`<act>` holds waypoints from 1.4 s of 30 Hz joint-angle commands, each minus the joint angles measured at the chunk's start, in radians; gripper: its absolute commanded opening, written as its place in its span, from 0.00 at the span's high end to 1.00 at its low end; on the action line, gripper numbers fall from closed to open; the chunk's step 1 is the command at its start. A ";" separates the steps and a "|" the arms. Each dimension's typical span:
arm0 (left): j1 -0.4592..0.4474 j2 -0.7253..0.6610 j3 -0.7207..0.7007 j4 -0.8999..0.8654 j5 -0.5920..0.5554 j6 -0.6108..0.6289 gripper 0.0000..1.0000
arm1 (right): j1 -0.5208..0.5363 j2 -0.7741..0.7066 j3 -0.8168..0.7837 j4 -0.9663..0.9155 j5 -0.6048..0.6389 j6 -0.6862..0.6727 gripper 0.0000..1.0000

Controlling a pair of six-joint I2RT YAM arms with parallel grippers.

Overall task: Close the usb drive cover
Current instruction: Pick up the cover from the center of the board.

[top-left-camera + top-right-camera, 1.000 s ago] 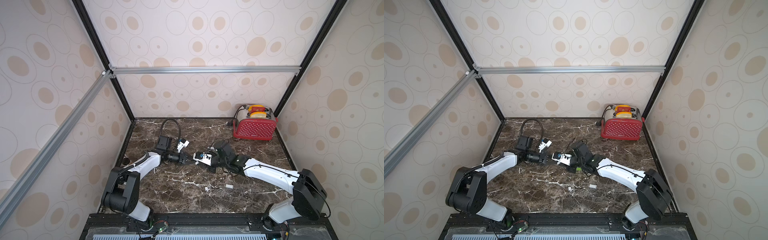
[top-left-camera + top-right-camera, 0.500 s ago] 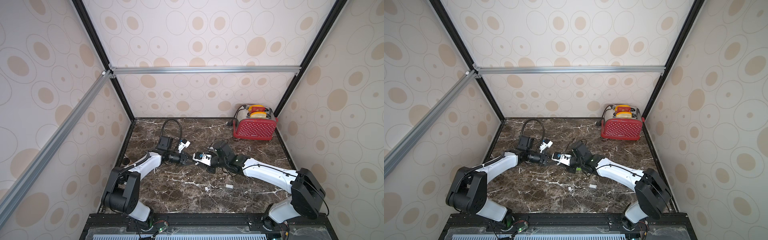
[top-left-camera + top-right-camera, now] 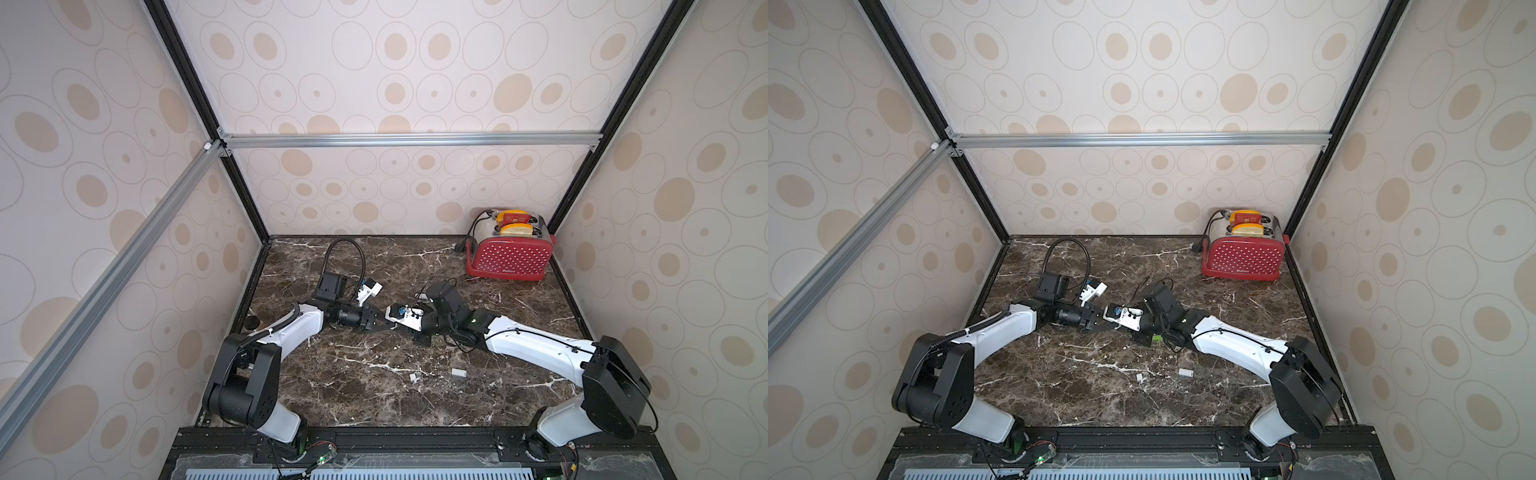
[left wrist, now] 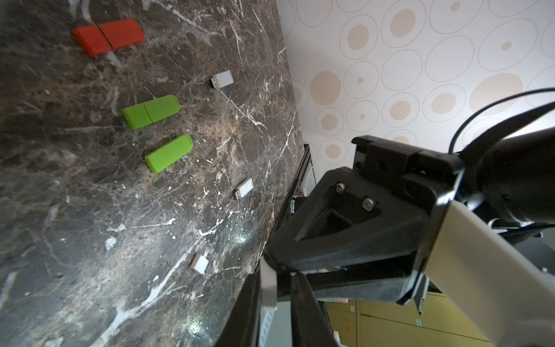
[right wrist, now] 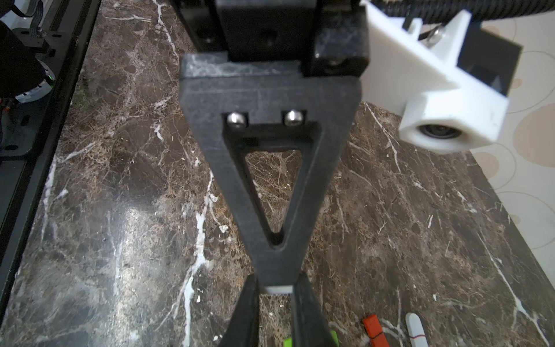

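Both grippers meet tip to tip low over the middle of the marble table [image 3: 374,395]. A small white piece [image 5: 275,289], the usb drive as far as I can tell, sits between the fingers of my right gripper [image 5: 276,293], which is shut on it. In the left wrist view the same white piece [image 4: 268,285] lies against one finger of my left gripper [image 4: 280,279], and a slit of daylight shows at the other finger. I cannot tell cover from body. In both top views the left gripper [image 3: 379,323] and the right gripper [image 3: 390,328] hide the piece.
Two green drives [image 4: 151,111] [image 4: 168,153], a red one [image 4: 108,37], two small white drives [image 4: 221,79] [image 4: 244,188] and a loose white cap [image 4: 199,264] lie on the marble. A red toaster [image 3: 509,253] stands at the back right. Patterned walls close in three sides.
The left gripper has barely moved, its tips already at the right gripper's, and its jaws have narrowed. The right arm has barely moved.
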 commanded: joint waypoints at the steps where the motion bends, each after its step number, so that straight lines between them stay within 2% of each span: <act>1: -0.008 0.001 0.014 -0.009 0.034 0.017 0.78 | 0.004 0.016 0.022 0.019 0.007 0.002 0.86; 4: -0.009 0.002 0.017 -0.009 0.035 0.016 0.82 | 0.004 0.017 0.024 0.019 0.004 0.005 0.86; 11: -0.015 0.006 0.021 -0.016 0.034 0.017 0.99 | 0.004 0.018 0.028 0.019 -0.001 0.002 0.86; 16: -0.014 0.007 0.024 -0.018 0.031 0.017 1.00 | 0.004 0.020 0.026 0.018 -0.006 0.002 0.85; 22: -0.015 0.009 0.031 -0.029 0.033 0.023 1.00 | 0.004 -0.008 0.023 -0.039 0.004 -0.029 0.54; 24: -0.013 0.011 0.041 -0.049 0.030 0.041 1.00 | 0.002 -0.037 0.013 -0.107 -0.001 -0.047 0.46; 28: -0.008 0.013 0.057 -0.070 0.032 0.052 1.00 | -0.016 -0.094 -0.007 -0.311 -0.008 -0.072 0.42; 35: 0.022 0.017 0.063 -0.074 0.034 0.050 1.00 | -0.059 -0.170 -0.070 -0.615 0.073 0.006 0.39; 39: 0.052 0.016 0.061 -0.061 0.037 0.032 1.00 | -0.085 -0.124 -0.067 -0.772 0.147 -0.035 0.39; 42: 0.079 0.012 0.059 -0.052 0.035 0.022 1.00 | -0.108 -0.082 -0.073 -0.804 0.201 -0.054 0.39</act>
